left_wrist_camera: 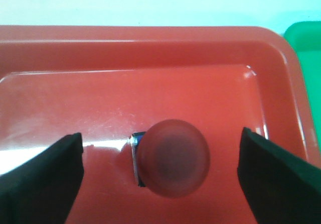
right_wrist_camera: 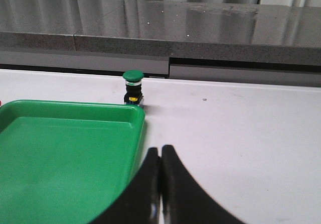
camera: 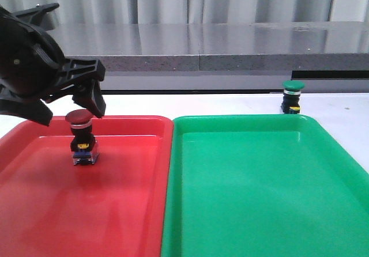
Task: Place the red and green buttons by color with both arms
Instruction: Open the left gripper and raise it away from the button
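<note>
The red button stands upright in the far part of the red tray. My left gripper hovers just above it, open, with a jaw on each side and clear of the cap. In the left wrist view the dark red cap sits between the two black fingers, untouched. The green button stands on the white table behind the far right corner of the green tray. It also shows in the right wrist view, beyond the green tray. My right gripper is shut and empty, near the tray's right edge.
The two trays lie side by side and fill the near table. A grey stone ledge runs along the back. White table surface lies right of the green tray.
</note>
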### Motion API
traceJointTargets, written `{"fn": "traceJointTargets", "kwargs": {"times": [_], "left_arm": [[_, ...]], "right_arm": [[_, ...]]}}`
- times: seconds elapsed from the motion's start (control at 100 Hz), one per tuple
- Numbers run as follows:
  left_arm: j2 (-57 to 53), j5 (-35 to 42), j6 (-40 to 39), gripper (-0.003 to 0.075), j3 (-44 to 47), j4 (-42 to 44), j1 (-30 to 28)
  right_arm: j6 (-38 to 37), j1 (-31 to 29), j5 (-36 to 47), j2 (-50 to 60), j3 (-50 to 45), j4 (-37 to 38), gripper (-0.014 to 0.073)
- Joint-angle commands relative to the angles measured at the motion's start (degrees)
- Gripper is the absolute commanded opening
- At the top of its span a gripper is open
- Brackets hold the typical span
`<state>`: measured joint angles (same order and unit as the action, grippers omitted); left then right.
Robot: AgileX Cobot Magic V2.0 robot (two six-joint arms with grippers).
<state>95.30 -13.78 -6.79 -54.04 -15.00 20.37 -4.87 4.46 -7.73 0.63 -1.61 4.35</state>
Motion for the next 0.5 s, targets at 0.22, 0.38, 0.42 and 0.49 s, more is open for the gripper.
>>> {"fn": "traceJointTargets", "kwargs": {"times": [0.22,0.38,0.42,0.49], "left_arm": [[-11.9,4.5,-0.5,0.0593,-1.3,2.7,-1.0],[-18.5,4.6,-0.5,0.0591,-0.2,5.9,-5.1],[-20.5,4.6,-0.5,0.0589,0.6,7.1,-6.3],[-24.2,4.9,-0.4,0.0589,2.9,8.8,-8.0]], "right_arm": [[0.4,-0.4,5.1,1.1,0.9,0.4,-0.0067],[0.4,-0.4,5.1,1.1,0.9,0.4,-0.0067],[0.4,-0.4,5.1,1.1,0.9,0.4,-0.0067],[0.4,-0.4,5.1,1.1,0.9,0.4,-0.0067]]}}
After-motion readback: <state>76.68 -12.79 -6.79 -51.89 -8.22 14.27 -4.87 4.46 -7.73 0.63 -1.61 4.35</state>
